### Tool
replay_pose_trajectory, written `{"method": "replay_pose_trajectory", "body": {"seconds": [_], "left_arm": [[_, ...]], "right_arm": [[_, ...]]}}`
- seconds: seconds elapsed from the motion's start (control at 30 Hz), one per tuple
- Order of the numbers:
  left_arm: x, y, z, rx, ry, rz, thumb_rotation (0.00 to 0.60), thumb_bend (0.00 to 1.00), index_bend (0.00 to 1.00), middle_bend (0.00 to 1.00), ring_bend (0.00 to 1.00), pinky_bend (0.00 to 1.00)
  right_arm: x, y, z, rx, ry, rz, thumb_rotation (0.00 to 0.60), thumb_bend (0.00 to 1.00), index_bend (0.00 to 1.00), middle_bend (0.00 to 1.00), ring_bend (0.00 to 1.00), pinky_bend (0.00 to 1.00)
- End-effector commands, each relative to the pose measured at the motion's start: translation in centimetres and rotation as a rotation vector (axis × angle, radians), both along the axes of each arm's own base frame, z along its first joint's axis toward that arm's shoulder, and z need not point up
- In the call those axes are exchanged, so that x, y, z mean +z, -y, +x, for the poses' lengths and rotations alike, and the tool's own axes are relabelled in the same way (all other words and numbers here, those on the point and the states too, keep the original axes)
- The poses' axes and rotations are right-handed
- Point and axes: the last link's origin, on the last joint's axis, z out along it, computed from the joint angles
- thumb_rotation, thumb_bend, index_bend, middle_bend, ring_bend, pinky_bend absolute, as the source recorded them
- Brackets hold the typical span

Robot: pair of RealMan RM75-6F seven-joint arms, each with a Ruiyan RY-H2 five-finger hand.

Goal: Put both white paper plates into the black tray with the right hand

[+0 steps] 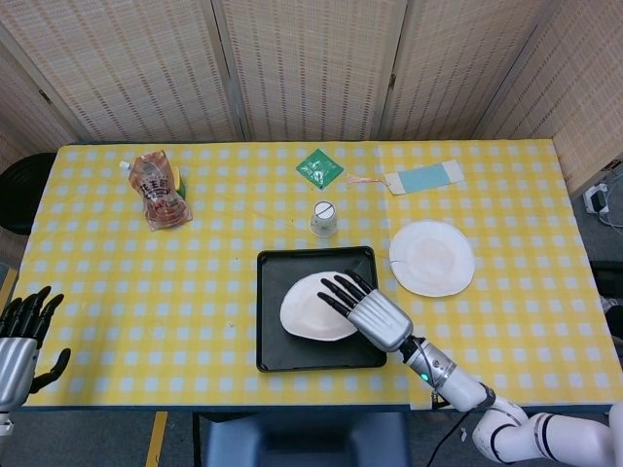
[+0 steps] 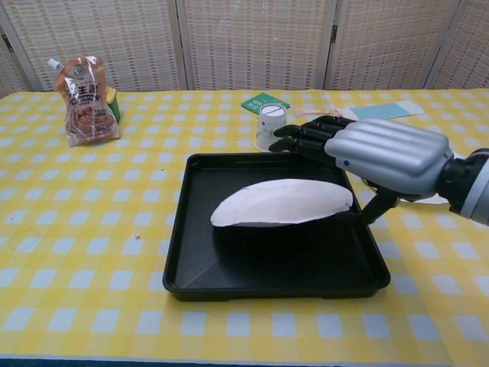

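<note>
One white paper plate (image 1: 310, 307) (image 2: 279, 202) lies inside the black tray (image 1: 268, 341) (image 2: 267, 290), its right edge raised a little off the tray floor. My right hand (image 1: 368, 311) (image 2: 374, 153) hovers over that right edge with the fingers stretched out above the plate and the thumb below, beside the rim; it grips nothing. The other white plate (image 1: 432, 258) lies flat on the cloth to the right of the tray; in the chest view my hand mostly hides it. At the lower left edge of the head view my left hand (image 1: 15, 341) hangs empty, fingers apart.
An upturned paper cup (image 1: 323, 218) (image 2: 269, 126) stands just behind the tray. A snack pouch (image 1: 159, 190) (image 2: 86, 99) lies at the far left, with a green packet (image 1: 319, 167) and a blue card (image 1: 423, 178) further back. A yellow checked cloth covers the table.
</note>
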Motion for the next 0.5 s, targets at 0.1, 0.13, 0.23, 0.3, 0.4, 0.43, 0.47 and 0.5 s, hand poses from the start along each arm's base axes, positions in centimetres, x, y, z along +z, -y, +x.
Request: {"method": "replay_pose_trajectory", "body": {"seconds": [0.1, 0.13, 0.23, 0.3, 0.4, 0.43, 0.47, 0.5], "left_arm": [[0.1, 0.0, 0.0, 0.000, 0.002, 0.003, 0.600, 0.42, 0.00, 0.00, 0.00, 0.00], [0.1, 0.0, 0.0, 0.001, 0.002, 0.004, 0.600, 0.42, 0.00, 0.00, 0.00, 0.00], [0.2, 0.0, -0.2, 0.005, -0.001, 0.003, 0.600, 0.42, 0.00, 0.00, 0.00, 0.00], [0.1, 0.0, -0.1, -0.001, -0.005, -0.010, 0.600, 0.42, 0.00, 0.00, 0.00, 0.00], [-0.1, 0.0, 0.1, -0.013, -0.013, -0.018, 0.600, 0.42, 0.00, 0.00, 0.00, 0.00], [-0.2, 0.0, 0.1, -0.014, -0.016, -0.020, 0.600, 0.42, 0.00, 0.00, 0.00, 0.00], [-0.2, 0.0, 0.1, -0.013, -0.016, -0.020, 0.600, 0.42, 0.00, 0.00, 0.00, 0.00], [-0.2, 0.1, 0.1, -0.011, -0.014, -0.018, 0.600, 0.42, 0.00, 0.00, 0.00, 0.00]], "right_arm": [[0.0, 0.4, 1.5, 0.006, -0.091, 0.049, 0.600, 0.26, 0.00, 0.00, 0.00, 0.00], [0.1, 0.3, 1.5, 0.001, -0.100, 0.060, 0.600, 0.26, 0.00, 0.00, 0.00, 0.00], [0.6, -0.1, 1.5, -0.018, -0.136, 0.104, 0.600, 0.26, 0.00, 0.00, 0.00, 0.00], [0.7, 0.0, 1.5, -0.006, -0.176, 0.107, 0.600, 0.25, 0.00, 0.00, 0.00, 0.00], [0.2, 0.5, 1.7, 0.055, -0.240, 0.035, 0.600, 0.25, 0.00, 0.00, 0.00, 0.00], [-0.1, 0.6, 1.9, 0.059, -0.242, 0.027, 0.600, 0.25, 0.00, 0.00, 0.00, 0.00], [-0.3, 0.7, 2.2, 0.051, -0.234, 0.026, 0.600, 0.25, 0.00, 0.00, 0.00, 0.00], [-0.4, 0.8, 2.4, 0.041, -0.220, 0.028, 0.600, 0.25, 0.00, 0.00, 0.00, 0.00]]}}
